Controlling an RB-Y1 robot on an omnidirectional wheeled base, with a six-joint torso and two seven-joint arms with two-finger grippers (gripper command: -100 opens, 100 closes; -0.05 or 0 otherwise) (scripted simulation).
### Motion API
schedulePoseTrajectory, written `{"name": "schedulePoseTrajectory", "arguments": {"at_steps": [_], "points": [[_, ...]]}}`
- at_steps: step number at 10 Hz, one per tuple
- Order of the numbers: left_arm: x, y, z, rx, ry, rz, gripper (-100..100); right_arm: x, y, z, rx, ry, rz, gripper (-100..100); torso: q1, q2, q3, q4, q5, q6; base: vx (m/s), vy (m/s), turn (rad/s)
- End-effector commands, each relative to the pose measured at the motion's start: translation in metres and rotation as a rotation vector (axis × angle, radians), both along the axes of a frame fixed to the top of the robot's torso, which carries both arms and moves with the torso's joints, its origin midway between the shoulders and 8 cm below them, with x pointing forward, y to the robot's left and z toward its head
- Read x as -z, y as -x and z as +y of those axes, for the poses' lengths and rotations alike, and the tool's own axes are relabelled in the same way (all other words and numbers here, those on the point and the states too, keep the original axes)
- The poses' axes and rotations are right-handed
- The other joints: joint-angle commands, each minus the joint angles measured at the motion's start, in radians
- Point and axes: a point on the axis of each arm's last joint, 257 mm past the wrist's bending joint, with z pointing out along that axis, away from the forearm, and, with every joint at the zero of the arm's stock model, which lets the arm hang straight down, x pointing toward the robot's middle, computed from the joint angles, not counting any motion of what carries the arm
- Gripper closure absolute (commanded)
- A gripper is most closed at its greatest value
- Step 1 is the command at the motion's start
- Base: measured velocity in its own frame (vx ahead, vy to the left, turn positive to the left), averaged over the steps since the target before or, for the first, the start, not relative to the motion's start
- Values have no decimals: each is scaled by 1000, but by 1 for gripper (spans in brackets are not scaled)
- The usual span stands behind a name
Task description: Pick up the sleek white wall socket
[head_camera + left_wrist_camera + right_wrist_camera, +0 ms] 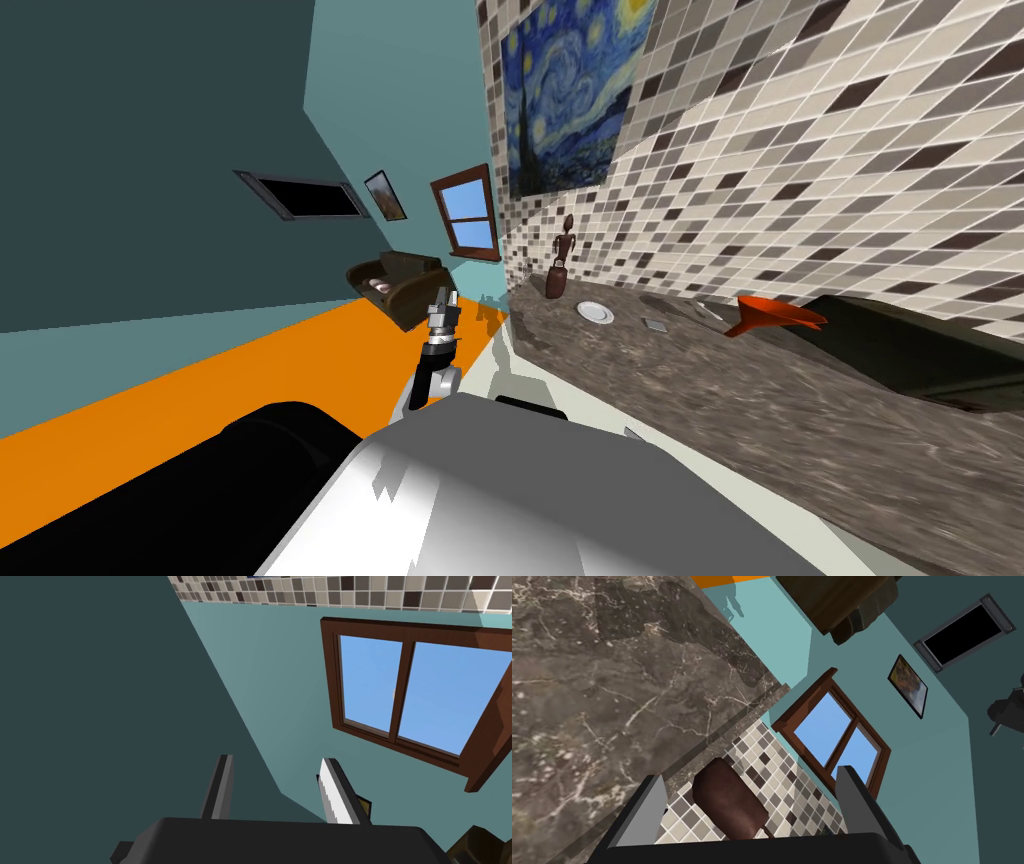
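Points the right tool (749, 773) along a dark marbled surface (587, 701), with both blades spread wide and clamping nothing. Finds one brown figurine (727, 801) close ahead of that tool, framed between the two blades but touching neither, standing on the surface against the tiled wall (782, 776).

Holds the left tool (447, 297) upright off the near end of the surface, with its two blades parted more narrowly than the right's and nothing between them.

Counts on the surface, all to the right of the left tool and well apart from it: one figurine, one round white plate (595, 312), two small flat grey pieces, one orange funnel (775, 318) and one dark bulky object (930, 365). Takes for the wall socket (655, 323) the squarish piece of the two, though too small to tell for certain: lies flat on the surface, just past the plate as seen from the left tool, between plate and funnel, touching neither. Places the other grey piece (708, 312) just beside it, on the funnel's side; cannot tell what it is. Notes one painting (570, 100) of a swirling night sky on the tiled wall above the figurine.
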Motion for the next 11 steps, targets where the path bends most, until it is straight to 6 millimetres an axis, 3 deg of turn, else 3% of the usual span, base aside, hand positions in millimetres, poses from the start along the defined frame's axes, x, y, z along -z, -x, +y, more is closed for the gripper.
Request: {"name": "schedulePoseTrajectory", "arguments": {"at_steps": [1, 4, 5, 6, 7, 8, 9, 10, 11], "points": [[0, 0, 0, 0, 0, 0, 0, 8, 5, -6, -2, 17, 16, -100, 0, 0, 0, 0, 0, 0, -13, 9, -27], [0, 0, 0, 0, 0, 0, 0, 37, 49, -54, -73, 165, 130, -100, 0, -1, -1, 0, 0, 0, -21, 19, 201], [0, 0, 0, 0, 0, 0, 0, 40, 52, -63, -74, 183, 145, -100, 0, -1, -1, 0, 0, 0, -24, 8, 146], [0, 0, 0, 0, 0, 0, 0, 50, 73, -87, -99, 246, 198, -100, -1, -1, -1, 0, 0, 0, -25, 11, 251], [0, 0, 0, 0, 0, 0, 0, 49, 76, -96, -110, 267, 209, -100, -1, -1, -1, 0, 0, -1, -16, 1, 144], [0, 0, 0, 0, 0, 0, 0, 58, 97, -121, -126, 326, 265, -100, -1, -2, -1, 0, 0, 0, -9, 1, 310], [0, 0, 0, 0, 0, 0, 0, 55, 97, -130, -145, 350, 270, -100, -2, -2, -1, 0, 0, -1, -4, -10, 131], [0, 0, 0, 0, 0, 0, 0, 59, 118, -157, -161, 411, 324, -100, -2, -2, -1, 0, 0, 0, 2, -10, 235], [0, 0, 0, 0, 0, 0, 0, 55, 117, -166, -178, 433, 329, -100, -2, -3, -2, -1, 0, -1, 4, -17, 150]]}}
